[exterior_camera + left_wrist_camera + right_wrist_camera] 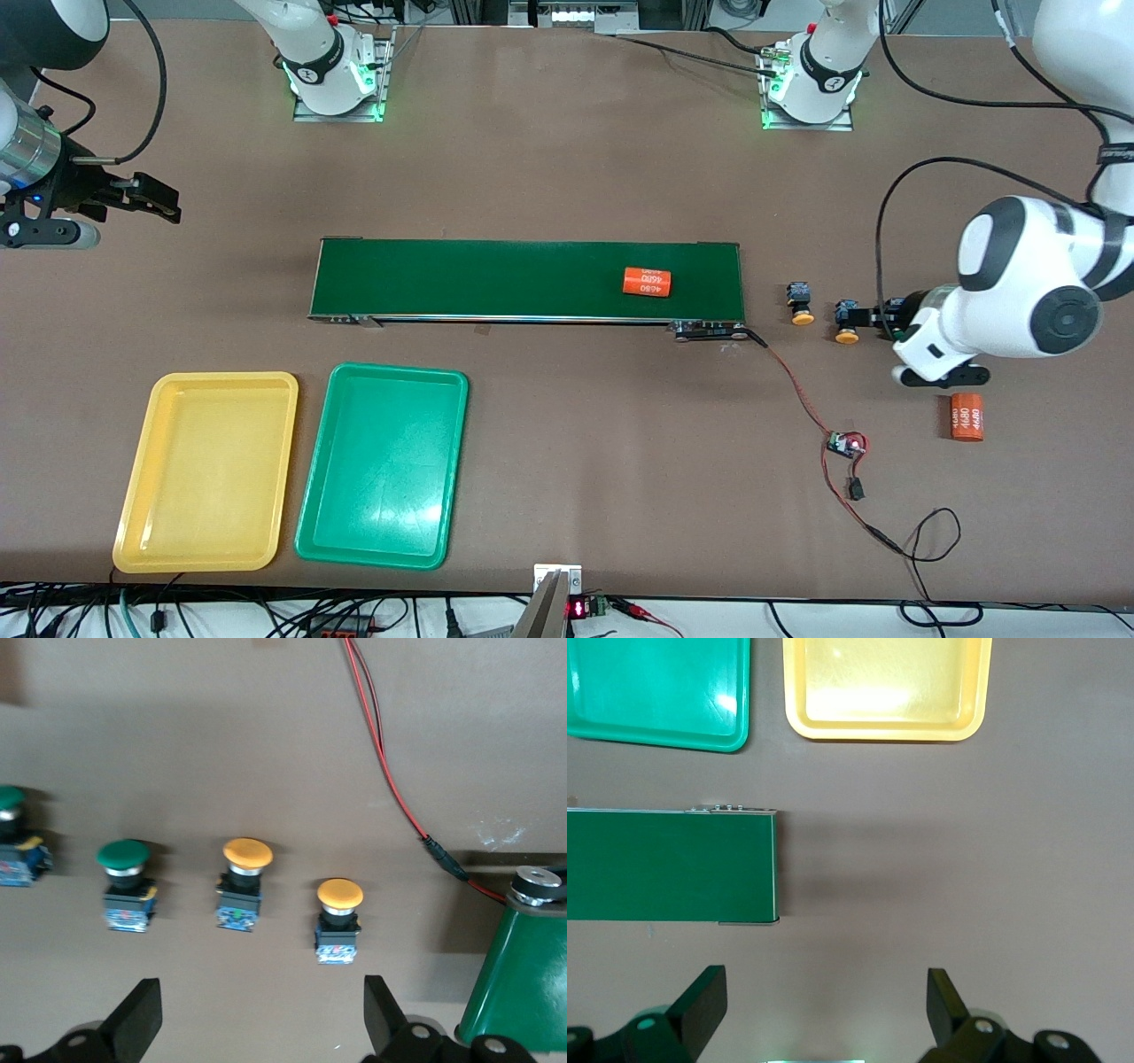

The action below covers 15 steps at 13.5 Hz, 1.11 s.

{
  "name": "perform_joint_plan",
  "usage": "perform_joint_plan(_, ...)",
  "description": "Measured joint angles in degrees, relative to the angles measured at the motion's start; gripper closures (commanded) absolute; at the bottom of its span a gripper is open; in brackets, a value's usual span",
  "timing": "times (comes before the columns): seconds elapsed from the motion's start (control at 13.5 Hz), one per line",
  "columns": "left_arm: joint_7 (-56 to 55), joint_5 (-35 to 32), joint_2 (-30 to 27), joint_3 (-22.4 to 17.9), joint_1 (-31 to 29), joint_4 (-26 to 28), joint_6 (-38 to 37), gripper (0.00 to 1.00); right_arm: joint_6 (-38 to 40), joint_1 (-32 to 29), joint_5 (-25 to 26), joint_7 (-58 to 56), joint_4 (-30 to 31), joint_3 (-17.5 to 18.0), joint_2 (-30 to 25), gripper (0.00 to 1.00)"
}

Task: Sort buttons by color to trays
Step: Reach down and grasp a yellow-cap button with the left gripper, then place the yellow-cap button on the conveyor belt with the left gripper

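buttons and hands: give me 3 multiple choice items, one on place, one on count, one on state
1. Where do the buttons stand?
A. on the table, off the belt's end toward the left arm's end
B. on the belt
C. in the yellow tray

2. How many buttons have green caps?
A. one
B. two
C. four

3. What state is the left hand in?
A. shut on a button
B. open, holding nothing
C. shut on a cylinder

Answers:
1 A: all four sit on bare table in the left wrist view.
2 B: two green caps, two yellow-orange ones.
3 B: its fingers stand wide apart above the row of buttons. The right hand waits, also open, over the table at the belt's other end.
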<state>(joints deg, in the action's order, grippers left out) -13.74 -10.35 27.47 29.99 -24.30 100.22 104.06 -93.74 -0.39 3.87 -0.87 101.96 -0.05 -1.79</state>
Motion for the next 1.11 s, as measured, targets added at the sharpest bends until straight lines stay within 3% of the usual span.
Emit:
perform_joint_plan(0.52, -6.3, 0.0, -0.1, 1.8, 0.4, 17.4, 18.3, 0.04, -0.1, 0.0, 0.0, 0.0, 0.0, 0.0, 0.0, 0.0)
perform_joint_plan(0.67, -6.4, 0.0, -0.2, 1.7, 0.4, 21.1, 22.3, 0.11, -0.1, 0.0, 0.0, 0.0, 0.0, 0.0, 0.0, 0.0)
perform_joint_plan(0.74, -6.4, 0.0, -0.1, 1.7, 0.4, 22.7, 24.8, 0.17, -0.1, 0.0, 0.0, 0.0, 0.0, 0.0, 0.0, 0.0)
perform_joint_plan(0.89, -6.4, -1.2, 0.1, 1.6, 0.3, 25.4, 29.0, 0.54, -0.1, 0.0, 0.0, 0.0, 0.0, 0.0, 0.0, 0.0)
perform_joint_plan(1.04, -6.4, -2.1, 0.2, 1.6, 0.3, 26.0, 29.7, 0.84, -0.1, 0.2, 0.0, 0.0, 0.0, 0.0, 0.0, 0.0)
perform_joint_plan(1.11, -6.4, -2.2, 0.2, 1.6, 0.3, 26.0, 29.7, 0.89, -0.1, 0.4, 0.0, 0.0, 0.0, 0.0, 0.0, 0.0)
